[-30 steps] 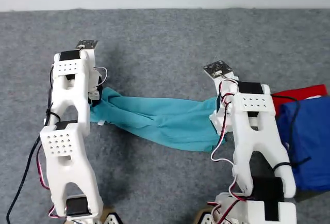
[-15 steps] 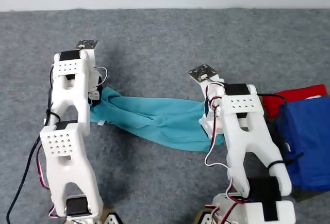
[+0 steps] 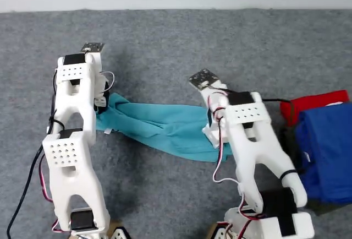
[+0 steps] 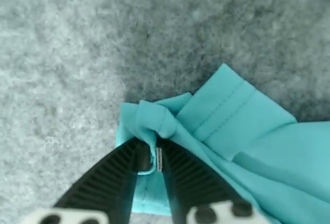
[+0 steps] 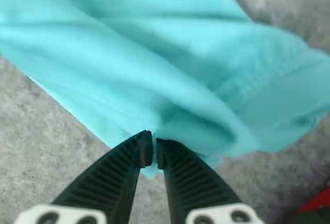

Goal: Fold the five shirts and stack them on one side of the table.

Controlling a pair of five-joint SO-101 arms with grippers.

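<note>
Over the grey felt table (image 3: pixel 165 41), my left gripper (image 4: pixel 150 158) and right gripper (image 5: pixel 150 152) each pinch an end of the crumpled teal cotton shirt (image 3: pixel 165 129). I'd say that's to stretch it flat.

Light is soft and even, probably from above. In the left wrist view a darker shadow lies on the table (image 4: pixel 154 72) beside the shirt (image 4: pixel 247 126); the right wrist view shows it very bright.
</note>
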